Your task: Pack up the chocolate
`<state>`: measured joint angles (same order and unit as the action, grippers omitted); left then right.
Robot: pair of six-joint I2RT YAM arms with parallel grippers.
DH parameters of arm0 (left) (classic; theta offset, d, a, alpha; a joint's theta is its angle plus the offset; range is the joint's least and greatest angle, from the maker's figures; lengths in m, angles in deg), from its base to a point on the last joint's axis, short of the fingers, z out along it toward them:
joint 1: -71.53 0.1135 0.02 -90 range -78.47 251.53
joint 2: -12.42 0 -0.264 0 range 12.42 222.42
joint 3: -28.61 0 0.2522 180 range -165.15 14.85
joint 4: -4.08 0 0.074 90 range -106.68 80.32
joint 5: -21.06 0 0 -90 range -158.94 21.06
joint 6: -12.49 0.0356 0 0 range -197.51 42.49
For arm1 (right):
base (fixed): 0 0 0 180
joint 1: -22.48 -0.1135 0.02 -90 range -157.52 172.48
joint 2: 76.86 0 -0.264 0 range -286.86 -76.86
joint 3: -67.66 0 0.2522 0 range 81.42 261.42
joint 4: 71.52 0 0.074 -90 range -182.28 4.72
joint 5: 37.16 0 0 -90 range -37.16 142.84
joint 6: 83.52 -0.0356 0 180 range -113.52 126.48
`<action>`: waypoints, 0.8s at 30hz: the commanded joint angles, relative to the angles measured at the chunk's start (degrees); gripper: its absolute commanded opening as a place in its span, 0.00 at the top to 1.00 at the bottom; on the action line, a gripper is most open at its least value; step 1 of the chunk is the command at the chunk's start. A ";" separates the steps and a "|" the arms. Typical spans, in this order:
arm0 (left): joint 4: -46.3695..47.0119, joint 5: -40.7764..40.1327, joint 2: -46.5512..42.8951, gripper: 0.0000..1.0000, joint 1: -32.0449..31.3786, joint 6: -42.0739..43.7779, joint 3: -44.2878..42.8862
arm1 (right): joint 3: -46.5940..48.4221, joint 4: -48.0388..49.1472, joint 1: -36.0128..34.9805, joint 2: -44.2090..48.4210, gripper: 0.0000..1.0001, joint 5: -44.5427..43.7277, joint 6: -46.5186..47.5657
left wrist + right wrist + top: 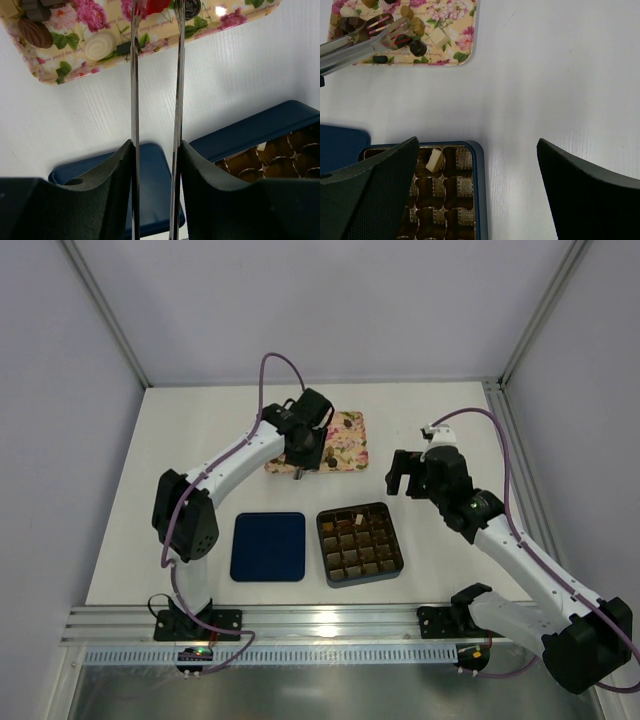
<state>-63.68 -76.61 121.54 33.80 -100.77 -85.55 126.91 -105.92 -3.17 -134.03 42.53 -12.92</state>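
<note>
Left gripper [156, 146] is clamping metal tongs [134, 100], which are pinching a red chocolate [156, 6] over the floral tray [75, 75]. Other chocolates [418, 47] are lying on that tray, and a whitish one [434, 160] is sitting in the cell box [481, 200]. Right gripper [477, 141] is hanging with fingers wide apart above the table [545, 75]; the tray's script is showing too faint to read.

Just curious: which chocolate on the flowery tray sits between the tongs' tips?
The red chocolate: it alone is between the tongs; the brown chocolate and white chocolate lie outside.
</note>
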 commanded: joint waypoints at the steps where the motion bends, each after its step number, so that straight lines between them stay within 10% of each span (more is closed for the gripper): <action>1: 1.53 0.89 -3.21 0.60 0.38 1.03 0.03 | -0.23 1.22 0.25 1.36 0.00 -0.24 0.24; 24: 0.91 0.80 -2.60 0.62 0.38 1.29 0.73 | -0.85 2.45 0.25 0.21 0.00 0.11 -0.20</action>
<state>-63.74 -76.37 121.54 33.80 -100.56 -84.45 126.39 -105.90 -3.17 -133.85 42.55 -12.94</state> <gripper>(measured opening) 0.384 0.996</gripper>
